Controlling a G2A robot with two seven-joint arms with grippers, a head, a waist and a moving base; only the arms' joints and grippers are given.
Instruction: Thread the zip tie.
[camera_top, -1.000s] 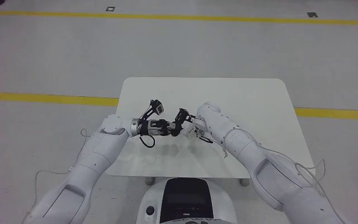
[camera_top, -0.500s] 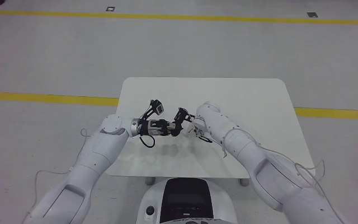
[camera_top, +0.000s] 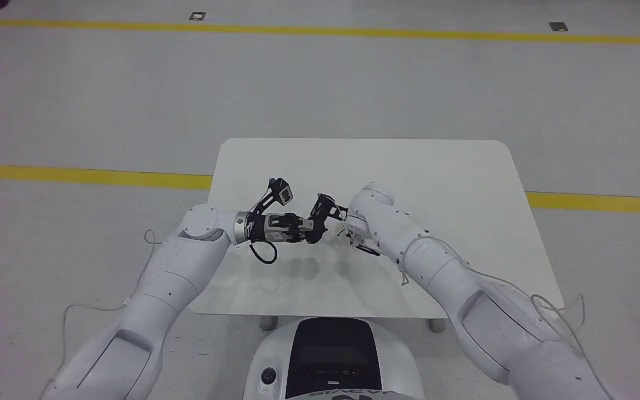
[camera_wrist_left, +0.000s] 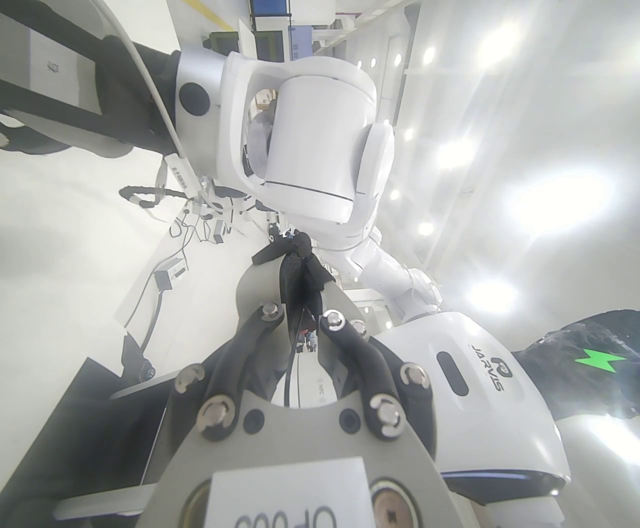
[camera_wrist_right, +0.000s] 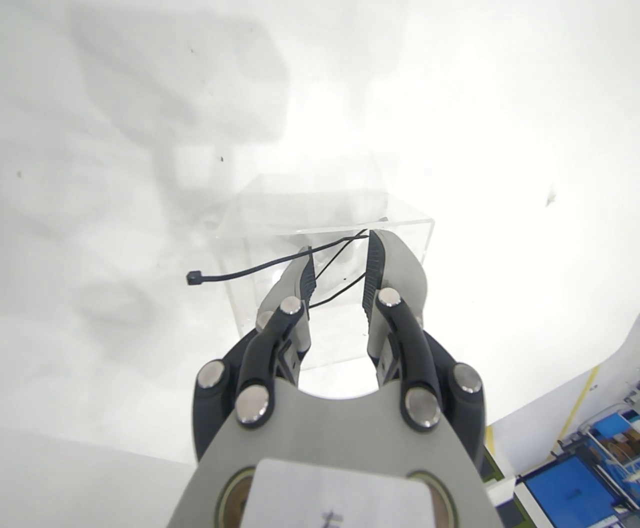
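Note:
Over the near left part of the white table (camera_top: 450, 180), my two grippers nearly meet. My left gripper (camera_top: 302, 230) is shut, and in its own view (camera_wrist_left: 300, 265) a thin black strap (camera_wrist_left: 294, 340), apparently a zip tie, runs between the closed fingers. My right gripper (camera_top: 352, 224) points down and stands open (camera_wrist_right: 340, 255). A black zip tie (camera_wrist_right: 240, 270) crosses just beyond its fingertips, its square head free at one end and its thin end by one fingertip (camera_wrist_right: 372, 245). Whether this is the strap held by the left gripper I cannot tell.
A clear plastic box (camera_wrist_right: 410, 220) stands on the table under the right gripper, with thin dark lines in it that may be reflections of the tie. The table's far and right parts are bare. Yellow floor lines (camera_top: 100, 176) run past the table.
The right arm has shifted very slightly toward the left gripper. The left arm has kept still and stays shut.

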